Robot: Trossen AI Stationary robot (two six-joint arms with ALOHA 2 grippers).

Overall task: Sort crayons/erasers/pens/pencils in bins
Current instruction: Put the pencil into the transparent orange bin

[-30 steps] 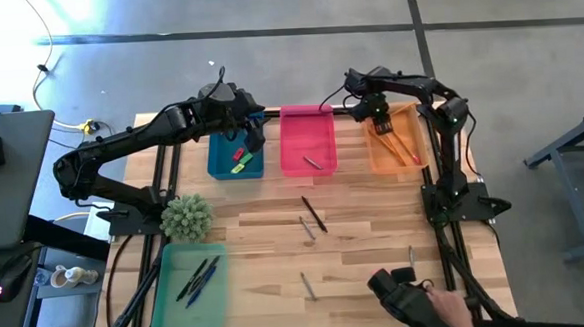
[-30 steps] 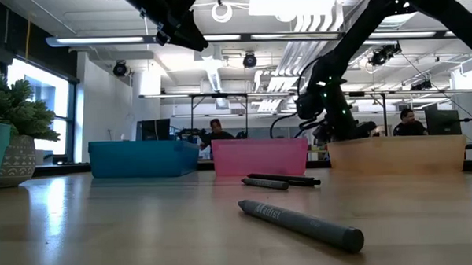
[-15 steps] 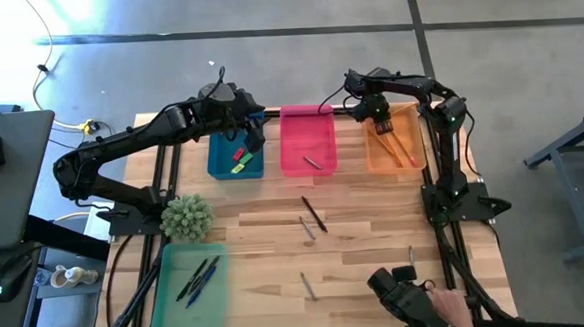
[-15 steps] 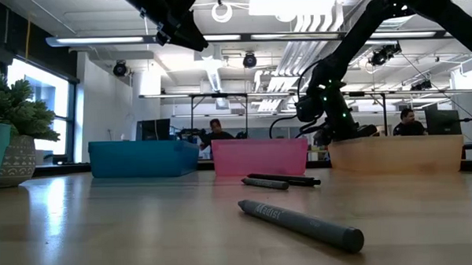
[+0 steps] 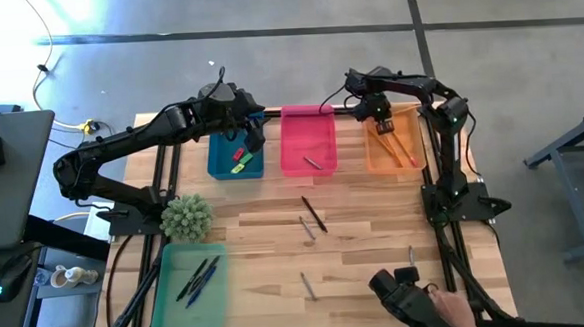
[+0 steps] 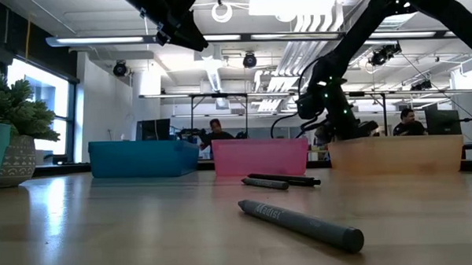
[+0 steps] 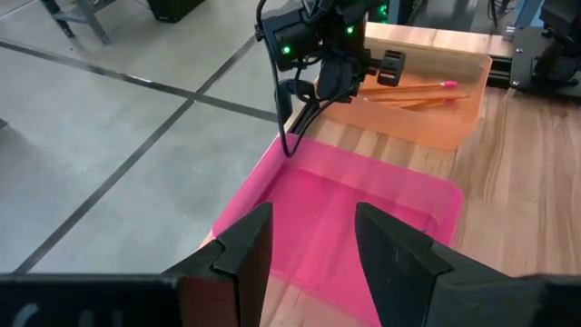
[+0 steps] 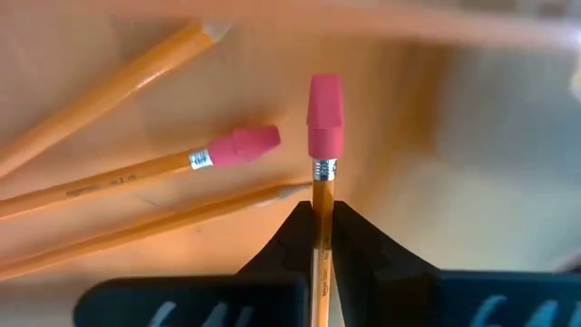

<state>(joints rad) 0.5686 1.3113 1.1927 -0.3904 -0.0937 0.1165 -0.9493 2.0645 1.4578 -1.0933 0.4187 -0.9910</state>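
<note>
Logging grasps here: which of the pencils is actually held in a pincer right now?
The pencil standing between the right pincer fingers, pink eraser tip pointing away, above the orange bin. The other pencils lie loose on the bin floor.

Smooth grey concrete floor (image 5: 264,10) crossed by dark seams surrounds the wooden table (image 5: 357,250). Beyond it, the low view shows an open workshop with white ceiling ducts (image 6: 311,35), strip lights (image 6: 99,40), a bright window (image 6: 42,92), and seated people (image 6: 216,131) at desks.
</note>
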